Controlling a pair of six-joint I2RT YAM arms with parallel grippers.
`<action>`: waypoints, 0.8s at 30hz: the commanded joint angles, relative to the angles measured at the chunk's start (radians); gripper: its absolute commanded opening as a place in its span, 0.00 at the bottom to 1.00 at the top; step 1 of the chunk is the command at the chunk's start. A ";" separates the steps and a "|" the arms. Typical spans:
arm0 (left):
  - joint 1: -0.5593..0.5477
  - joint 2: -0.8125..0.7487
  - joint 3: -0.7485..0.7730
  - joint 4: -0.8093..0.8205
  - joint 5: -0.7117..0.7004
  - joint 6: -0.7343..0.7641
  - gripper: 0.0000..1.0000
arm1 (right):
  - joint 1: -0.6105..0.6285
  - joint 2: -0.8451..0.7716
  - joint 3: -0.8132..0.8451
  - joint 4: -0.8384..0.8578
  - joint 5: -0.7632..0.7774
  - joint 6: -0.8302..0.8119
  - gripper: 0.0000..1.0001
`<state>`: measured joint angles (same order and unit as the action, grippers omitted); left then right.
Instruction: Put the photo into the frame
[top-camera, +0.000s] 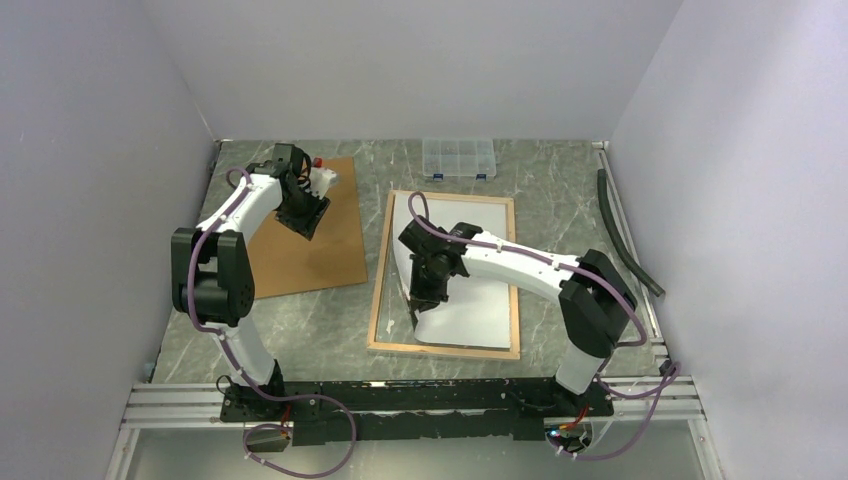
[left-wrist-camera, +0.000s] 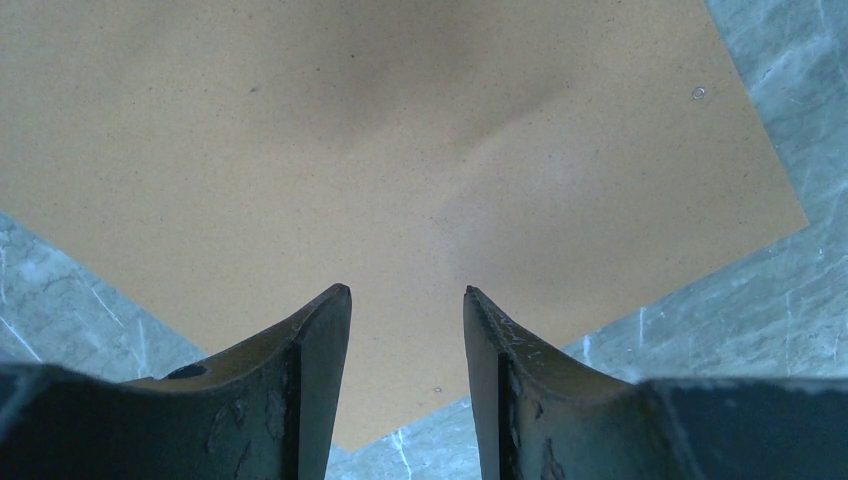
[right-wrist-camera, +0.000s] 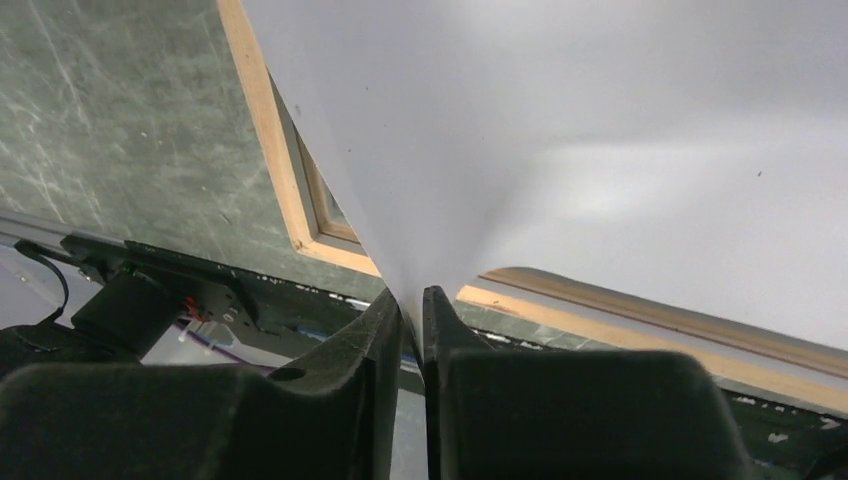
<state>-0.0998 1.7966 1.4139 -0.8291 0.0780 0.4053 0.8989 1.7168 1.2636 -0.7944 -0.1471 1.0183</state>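
Right gripper (right-wrist-camera: 412, 300): jaws almost closed, pinching the near-left corner of the photo (right-wrist-camera: 600, 120), which is raised off the frame (right-wrist-camera: 265, 130).
Photo: white side up, the rest lying over the frame.
Frame: wood back up, flat on the table (top-camera: 320, 330).
Left gripper (left-wrist-camera: 407, 295): half open, empty, above the backing board (left-wrist-camera: 350, 130).
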 joint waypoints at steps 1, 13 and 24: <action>-0.005 -0.021 0.015 -0.006 -0.002 0.016 0.51 | -0.006 -0.055 0.005 0.049 0.048 0.001 0.23; -0.005 -0.003 0.031 -0.019 0.000 0.015 0.51 | -0.005 -0.023 0.056 0.117 -0.040 -0.109 0.86; 0.024 0.015 0.049 -0.038 0.000 0.021 0.51 | 0.009 -0.006 0.153 0.116 0.003 -0.281 1.00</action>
<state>-0.0971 1.7966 1.4143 -0.8417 0.0731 0.4145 0.8986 1.7187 1.3464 -0.7006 -0.1978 0.8368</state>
